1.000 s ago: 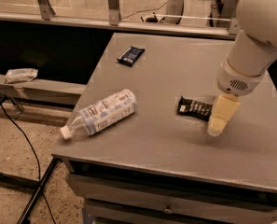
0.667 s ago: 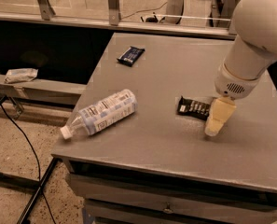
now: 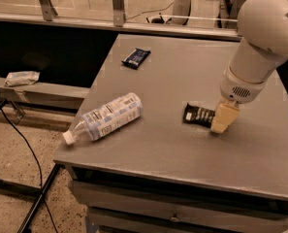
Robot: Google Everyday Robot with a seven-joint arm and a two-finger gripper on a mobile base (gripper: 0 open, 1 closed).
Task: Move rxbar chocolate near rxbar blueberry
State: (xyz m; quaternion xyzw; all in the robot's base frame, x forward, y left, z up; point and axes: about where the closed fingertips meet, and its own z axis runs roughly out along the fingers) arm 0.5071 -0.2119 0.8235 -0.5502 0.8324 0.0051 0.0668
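The rxbar chocolate (image 3: 198, 115), a black bar with white lettering, lies flat on the grey table (image 3: 182, 76) right of centre. My gripper (image 3: 221, 125) comes down from the white arm at the right, its tip at the bar's right end and covering that end. The rxbar blueberry (image 3: 136, 58), a dark navy bar with a paler patch, lies at the table's far left, well away from the chocolate bar.
A clear plastic bottle (image 3: 106, 117) lies on its side at the table's front left, cap over the edge. A crumpled wrapper (image 3: 21, 77) rests on a low ledge left of the table. Cables run on the floor at the left.
My gripper has shifted slightly left and down toward the chocolate bar's right end. The bars and the bottle have not moved.
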